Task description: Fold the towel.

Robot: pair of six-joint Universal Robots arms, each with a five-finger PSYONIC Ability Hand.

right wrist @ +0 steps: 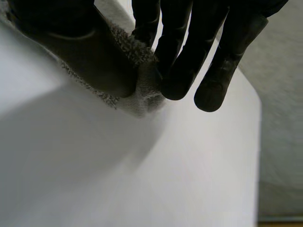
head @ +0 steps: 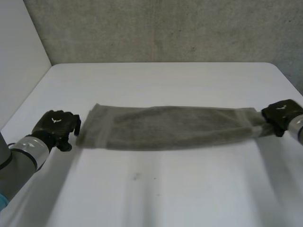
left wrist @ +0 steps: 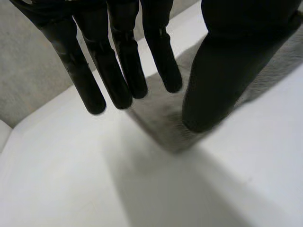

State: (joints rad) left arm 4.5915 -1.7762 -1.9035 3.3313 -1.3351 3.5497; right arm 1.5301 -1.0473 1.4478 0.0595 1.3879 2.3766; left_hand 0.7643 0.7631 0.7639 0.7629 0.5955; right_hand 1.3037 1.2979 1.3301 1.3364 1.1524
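Note:
A grey towel [head: 165,127] lies across the white table [head: 156,194], folded into a long narrow strip. My left hand [head: 57,126] sits just off the strip's left end. In the left wrist view its fingers [left wrist: 118,71] hang straight and apart from the thumb [left wrist: 222,71], and the towel's end [left wrist: 163,125] lies on the table beneath them, ungripped. My right hand [head: 280,113] is at the strip's right end. There the thumb [right wrist: 80,52] and fingers [right wrist: 180,71] pinch the bunched towel corner [right wrist: 142,94].
A rough grey wall [head: 165,28] runs behind the table's far edge, and a white panel [head: 19,56] stands at the left. Bare tabletop stretches in front of the towel and beyond it.

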